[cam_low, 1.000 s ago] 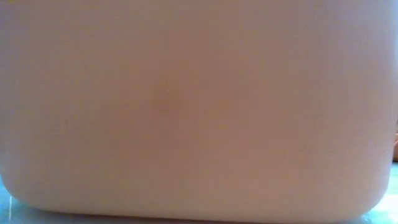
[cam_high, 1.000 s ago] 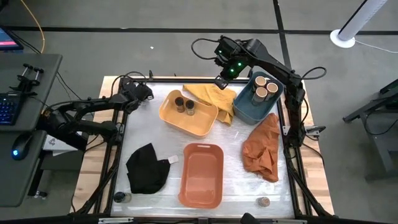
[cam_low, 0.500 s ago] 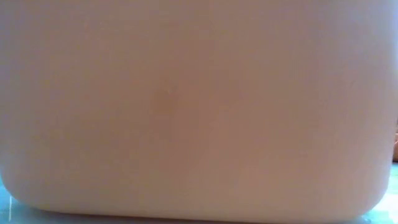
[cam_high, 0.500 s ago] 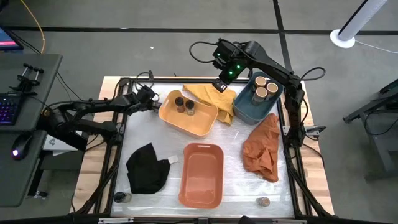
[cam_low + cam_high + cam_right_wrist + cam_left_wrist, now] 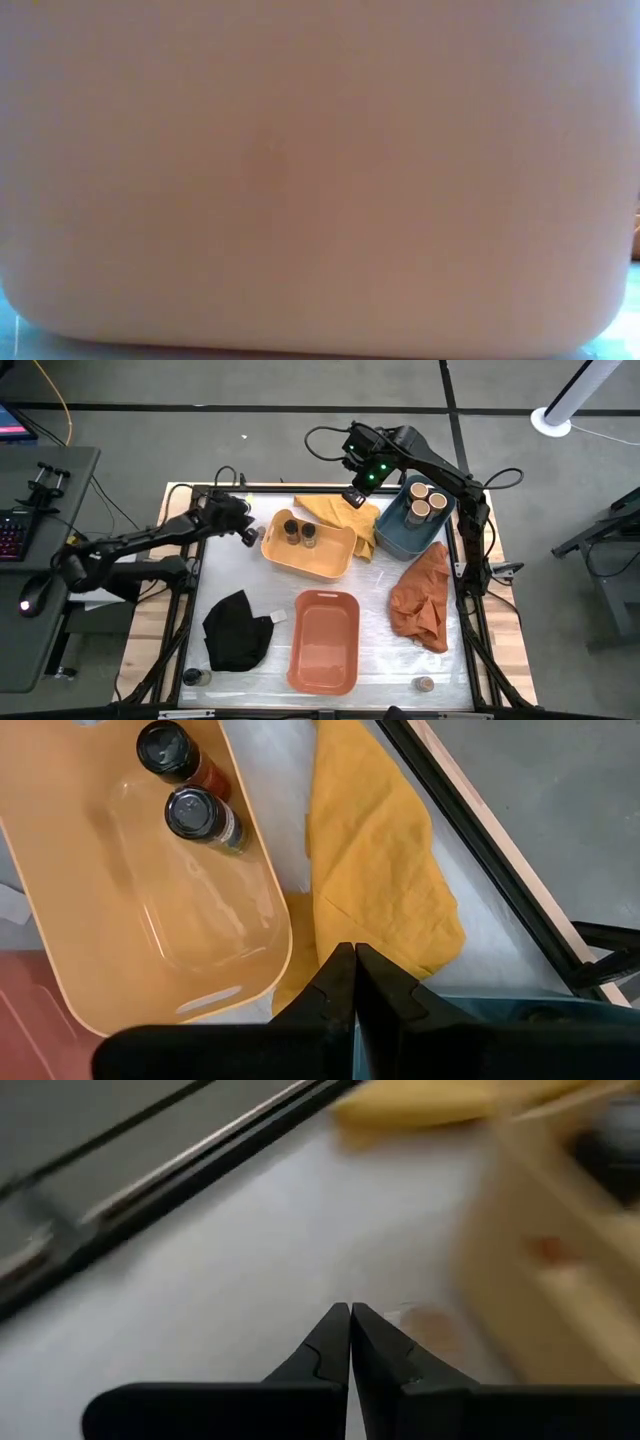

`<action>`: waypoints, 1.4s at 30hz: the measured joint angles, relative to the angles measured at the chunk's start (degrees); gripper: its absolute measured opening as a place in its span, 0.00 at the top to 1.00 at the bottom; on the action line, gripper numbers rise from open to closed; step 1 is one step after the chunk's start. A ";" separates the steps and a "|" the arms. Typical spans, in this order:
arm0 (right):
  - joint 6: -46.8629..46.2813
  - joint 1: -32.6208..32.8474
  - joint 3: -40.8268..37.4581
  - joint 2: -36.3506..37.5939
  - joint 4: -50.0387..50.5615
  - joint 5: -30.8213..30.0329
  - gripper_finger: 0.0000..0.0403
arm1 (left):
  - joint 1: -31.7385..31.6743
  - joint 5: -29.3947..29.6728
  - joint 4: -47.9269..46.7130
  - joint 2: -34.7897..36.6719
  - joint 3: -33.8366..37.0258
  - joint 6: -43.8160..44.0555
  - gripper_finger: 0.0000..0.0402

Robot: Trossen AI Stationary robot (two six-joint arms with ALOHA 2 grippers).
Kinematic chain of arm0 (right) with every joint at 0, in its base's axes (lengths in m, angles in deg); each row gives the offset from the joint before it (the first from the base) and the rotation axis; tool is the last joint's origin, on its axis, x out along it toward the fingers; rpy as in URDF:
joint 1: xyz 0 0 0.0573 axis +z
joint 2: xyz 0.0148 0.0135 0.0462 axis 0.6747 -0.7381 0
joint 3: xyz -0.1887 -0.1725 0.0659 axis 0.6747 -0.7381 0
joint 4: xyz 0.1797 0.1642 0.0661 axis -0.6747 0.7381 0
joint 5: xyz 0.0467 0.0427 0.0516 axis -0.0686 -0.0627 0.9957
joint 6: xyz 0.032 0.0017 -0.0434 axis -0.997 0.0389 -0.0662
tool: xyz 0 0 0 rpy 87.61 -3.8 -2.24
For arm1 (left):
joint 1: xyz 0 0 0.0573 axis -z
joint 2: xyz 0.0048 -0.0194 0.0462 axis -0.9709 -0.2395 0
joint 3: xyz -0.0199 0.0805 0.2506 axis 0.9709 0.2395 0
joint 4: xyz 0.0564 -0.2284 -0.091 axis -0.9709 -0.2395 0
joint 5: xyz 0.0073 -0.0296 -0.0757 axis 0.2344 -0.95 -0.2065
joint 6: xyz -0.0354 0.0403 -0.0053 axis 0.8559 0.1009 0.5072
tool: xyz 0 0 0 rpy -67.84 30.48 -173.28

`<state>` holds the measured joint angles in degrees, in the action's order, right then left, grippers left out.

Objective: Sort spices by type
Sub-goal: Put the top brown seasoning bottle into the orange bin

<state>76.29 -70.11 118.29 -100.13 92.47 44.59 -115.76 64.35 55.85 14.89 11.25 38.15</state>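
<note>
While no label reads legibly on the jars (image 5: 190,785), both pincers, left (image 5: 350,1312) and right (image 5: 354,952), are closed, empty.

A light wooden counter (image 5: 505,660) stands on a grey floor (image 5: 150,440) crossed by dark lines. To one side, a grey desk (image 5: 40,610) holds a keyboard (image 5: 12,532) and mouse (image 5: 33,593). A white fan base (image 5: 552,420) sits in the far corner.

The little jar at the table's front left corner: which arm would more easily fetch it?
Probably the left. The left gripper, shut, is beside the yellow tub on that jar's side; the right gripper sits over the yellow cloth, far corner.
</note>
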 joint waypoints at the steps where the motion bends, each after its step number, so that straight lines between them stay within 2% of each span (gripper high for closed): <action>1: 0.02 0.00 0.00 0.00 0.10 0.00 1.00 | -0.86 -3.81 -0.21 0.87 -0.20 -2.97 1.00; 4: 0.07 0.00 0.00 0.00 0.46 -0.02 1.00 | -2.92 -11.72 -6.26 1.07 -2.84 -11.43 1.00; 9: -0.23 0.04 0.00 0.00 0.61 0.45 1.00 | -4.32 -12.50 -16.66 -2.19 -9.29 -23.15 0.94; 16: -1.42 0.09 0.00 0.00 0.39 0.86 1.00 | -3.87 -12.49 -25.60 -8.80 -18.58 -25.79 0.69; 20: -2.50 0.09 0.00 0.00 0.33 0.92 1.00 | -2.80 -12.51 -30.63 -13.27 -20.59 -26.31 0.54; 24: -2.63 0.10 0.00 0.00 0.34 2.25 1.00 | -1.23 -12.49 -30.95 -16.93 -20.65 -29.59 0.42; 28: -2.89 0.35 0.00 0.00 0.71 2.56 1.00 | -0.17 -11.91 -27.19 -18.68 -20.65 -33.92 0.34; 36: -2.93 2.27 0.00 0.00 1.40 2.56 1.00 | -0.07 -11.30 -24.91 -22.77 -20.68 -42.80 0.31; 42: -3.79 3.77 0.00 0.00 1.40 2.56 1.00 | -0.11 -10.00 -19.18 -27.85 -20.63 -42.50 0.31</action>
<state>72.50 -66.34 118.29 -100.13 93.88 47.15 -115.87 54.35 36.66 -12.96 -9.38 -4.36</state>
